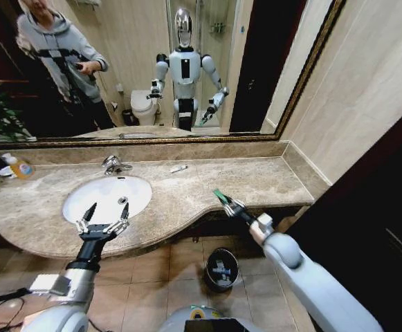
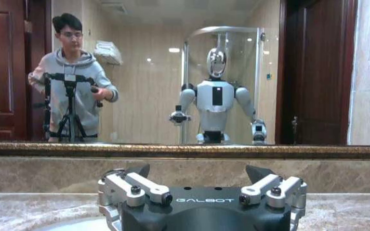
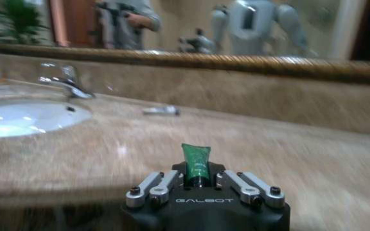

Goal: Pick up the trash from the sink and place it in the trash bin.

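My right gripper (image 1: 230,203) is shut on a green packet (image 1: 219,196) and holds it above the counter's front edge, right of the sink (image 1: 83,190). In the right wrist view the green packet (image 3: 196,161) sticks out from between the closed fingers (image 3: 172,179). The black trash bin (image 1: 221,268) stands on the floor below and slightly nearer than that gripper. My left gripper (image 1: 102,220) hovers open over the near rim of the white basin, nothing between its fingers (image 2: 140,171). A small white tube (image 1: 178,168) lies on the counter near the back wall, right of the faucet (image 1: 115,164).
The beige marble counter (image 1: 256,180) runs along a large mirror. A clear bottle with an orange label (image 1: 21,167) stands at the far left. A wall closes the right end. The floor under the counter is tiled.
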Available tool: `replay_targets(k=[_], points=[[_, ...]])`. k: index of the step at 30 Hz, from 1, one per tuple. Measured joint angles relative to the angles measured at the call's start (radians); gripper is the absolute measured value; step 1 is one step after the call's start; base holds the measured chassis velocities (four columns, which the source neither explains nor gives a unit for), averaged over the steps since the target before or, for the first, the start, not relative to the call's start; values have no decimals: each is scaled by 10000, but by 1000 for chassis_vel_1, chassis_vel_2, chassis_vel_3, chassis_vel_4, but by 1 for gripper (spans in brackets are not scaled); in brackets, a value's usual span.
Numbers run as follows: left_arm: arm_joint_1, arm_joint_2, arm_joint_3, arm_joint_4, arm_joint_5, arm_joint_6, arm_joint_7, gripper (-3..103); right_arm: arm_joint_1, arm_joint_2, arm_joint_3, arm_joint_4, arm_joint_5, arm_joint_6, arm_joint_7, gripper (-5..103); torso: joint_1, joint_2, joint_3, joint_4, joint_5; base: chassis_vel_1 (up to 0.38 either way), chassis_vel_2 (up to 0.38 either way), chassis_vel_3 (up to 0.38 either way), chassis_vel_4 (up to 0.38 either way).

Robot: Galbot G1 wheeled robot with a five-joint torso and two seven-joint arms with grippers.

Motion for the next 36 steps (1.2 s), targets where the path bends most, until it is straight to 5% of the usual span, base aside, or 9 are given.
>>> replay_targets(k=[7, 12, 20, 28, 36], points=[[0, 0, 0, 1, 0, 0, -1, 100, -2346, 1116, 575, -140, -873, 907, 294, 20, 0, 0, 0, 1, -3, 0, 0, 0, 0], [0, 0, 0, 0, 0, 0, 0, 100, -2466, 1469, -13, -1611, -1351, 1240, 444, 20, 0, 1, 0, 3, -4, 0, 0, 0, 0], [0, 0, 0, 0, 0, 0, 0, 100, -333, 2497, -1624, -6578, -2064, 1257, 402, 20, 3, -1, 2, 3, 0, 0, 0, 0, 0], [0, 0, 0, 0, 0, 0, 0, 100, 1748, 3371, -2125, -10240, -2450, 1458, 281, 20, 4, -2, 3, 3, -2, 0, 0, 0, 0], [0, 0, 0, 0, 0, 0, -1, 100, 3122, 3761, -2421, -12000, -2655, 1714, 140, 20, 4, -2, 3, 5, -3, 0, 0, 0, 0]])
